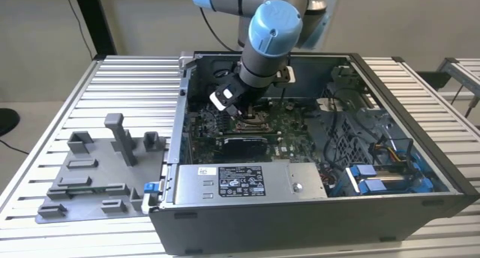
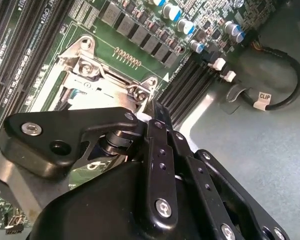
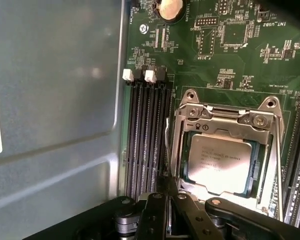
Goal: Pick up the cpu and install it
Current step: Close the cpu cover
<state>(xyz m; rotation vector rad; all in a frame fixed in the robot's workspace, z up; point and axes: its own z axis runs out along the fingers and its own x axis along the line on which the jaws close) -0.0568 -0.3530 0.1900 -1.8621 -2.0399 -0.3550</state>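
The cpu [image 3: 220, 162], a small square chip with a pale silver top, lies flat inside the metal socket frame [image 3: 225, 114] on the green motherboard [image 3: 240, 60]. My gripper [image 3: 170, 220] hangs just above the board at the socket's edge, beside the cpu and apart from it. In the exterior view the gripper [image 1: 248, 113] reaches down into the open computer case [image 1: 420, 202], right over the socket [image 1: 253, 122]. In the second wrist view the black gripper body [image 2: 155, 150] covers much of the socket frame [image 2: 97, 67].
A silver box with a white label [image 1: 248, 182] sits at the case's front. Blue drive brackets [image 1: 375, 176] and cables fill the exterior view's right. Black memory slots [image 3: 145, 140] run beside the socket. A grey fixture [image 1: 98, 173] stands on the slatted table at the exterior view's left.
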